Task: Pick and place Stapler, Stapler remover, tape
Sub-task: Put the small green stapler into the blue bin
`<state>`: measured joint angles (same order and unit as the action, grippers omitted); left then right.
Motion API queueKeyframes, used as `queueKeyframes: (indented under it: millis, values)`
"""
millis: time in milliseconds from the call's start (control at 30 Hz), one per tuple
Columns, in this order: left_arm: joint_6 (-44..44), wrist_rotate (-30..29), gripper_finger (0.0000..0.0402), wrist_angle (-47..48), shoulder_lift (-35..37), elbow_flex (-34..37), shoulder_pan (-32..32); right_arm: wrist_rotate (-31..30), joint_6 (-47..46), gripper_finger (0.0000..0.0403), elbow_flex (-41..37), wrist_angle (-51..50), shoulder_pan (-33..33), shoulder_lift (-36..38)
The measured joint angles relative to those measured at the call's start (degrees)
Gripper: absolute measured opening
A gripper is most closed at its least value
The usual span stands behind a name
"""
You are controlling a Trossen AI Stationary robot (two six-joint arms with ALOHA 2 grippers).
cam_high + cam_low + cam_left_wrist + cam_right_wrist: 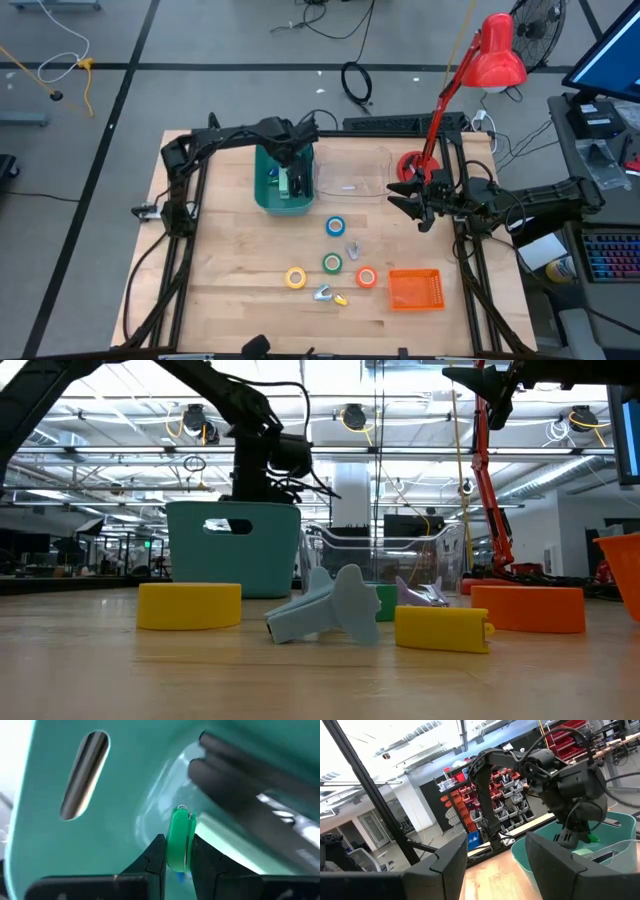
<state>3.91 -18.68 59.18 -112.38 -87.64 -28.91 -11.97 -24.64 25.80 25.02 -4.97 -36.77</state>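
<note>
Teal bin (270, 190) is where the action is right now. Left pincer (175, 865) is down inside it, clamped on a small green piece (179, 842), thin and disc-like edge-on; I honestly can't tell what it is, maybe a staple remover. There's a dark stapler-looking thing (240, 795) lying in the bin right beside it.

Right pincer (418, 205) is hanging in the air well to the right of the bin, past the clear tub (352, 172), fingers apart and holding nothing.

Tape is all still out on the desk (220, 280), in front of the bin: blue roll (335, 227) closest to it, green roll (332, 263) further out, yellow roll (296, 278) and orange roll (366, 278) further still. A few small claw pieces (328, 294) are scattered among them, and an orange basket (414, 289) sits far off to the bin's front right.

What could go sideways, I reckon: the grip on that green piece is around its middle, but it could still pop out crooked on release or stick to a finger. Also the arm is deep in the bin, so lifting out sloppily could catch the wall and drag or tip the whole bin toward the blue roll.
</note>
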Motion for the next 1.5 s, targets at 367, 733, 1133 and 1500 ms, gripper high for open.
queueKeyframes:
  millis: [367,733,1133,1500]
  values:
    - [-5.9,1.16,0.0056,0.49,-1.88,-0.04,-1.08,0.01,0.0,0.0192,0.0,0.02,0.02,0.0]
    - [-6.91,3.68,0.0056,0.13,-2.84,-0.07,-3.2,0.01,0.0,0.0192,0.0,0.04,0.01,0.02]
    - [-7.53,4.23,0.0109,0.15,-2.84,-0.07,-3.19,0.02,-0.02,0.0192,0.0,0.5,0.02,0.02]
    - [-6.8,7.75,0.0151,0.23,-2.79,-0.07,-3.42,0.0,-0.17,0.0192,0.0,0.48,0.02,0.02]
